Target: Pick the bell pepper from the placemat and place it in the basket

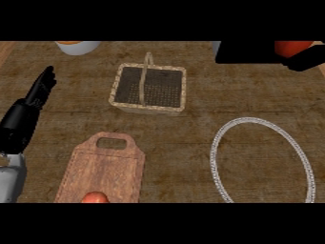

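Right hand (pixel 312 56), cut off at top edge, gripped the bell pepper (pixel 292 47), partly hidden; left hand (pixel 42 88) straight-fingered; basket (pixel 148 89) stood apart.

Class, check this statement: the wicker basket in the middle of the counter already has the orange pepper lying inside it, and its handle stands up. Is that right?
Not quite. The head view shows the basket holding nothing, only its dark bottom. The handle does stand up. Something orange-red shows in the right hand at the upper right, probably the pepper.
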